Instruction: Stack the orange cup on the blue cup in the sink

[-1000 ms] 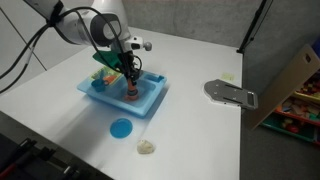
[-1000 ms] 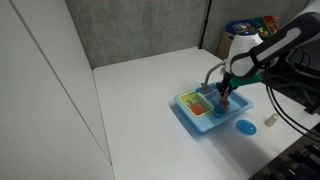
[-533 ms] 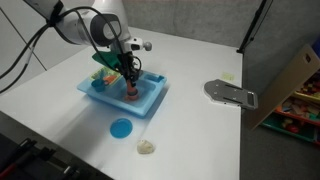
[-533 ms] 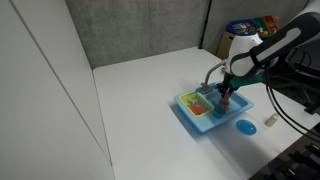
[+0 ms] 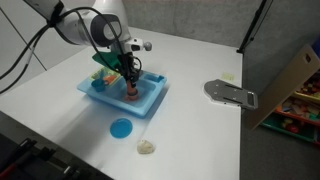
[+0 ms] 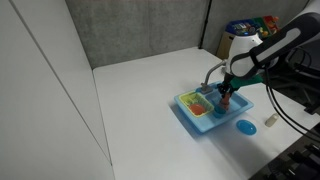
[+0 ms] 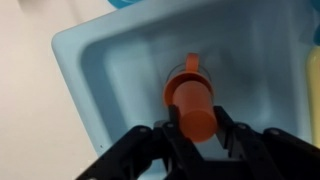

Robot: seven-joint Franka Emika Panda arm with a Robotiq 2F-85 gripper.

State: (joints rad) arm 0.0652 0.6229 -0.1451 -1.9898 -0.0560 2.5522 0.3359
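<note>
1. The orange cup [image 7: 192,105] is pinched between my jaws, which are clenched on its opposite sides. It hangs low inside the sink [image 7: 90,70], over the basin floor.
2. I judge it to be a light, stiff plastic shell with smooth walls. It could slip or squirt out under a hard squeeze, so a modest pinch across the middle of the wall, as I have now, looks right.
3. Just beyond it in the wrist view there is an orange rim, which I take for the top of an orange cup [image 7: 188,66] with a handle. Its body is hidden, and I cannot tell whether the two cups touch.
4. That cup should be just as light, so I expect it to skid or tip if I press down off-centre.
5. In an exterior view, a flat blue disc [image 5: 121,128] lies on the table [image 5: 190,60] near the sink, and a beige lump [image 5: 147,147] lies a little past it.
</note>
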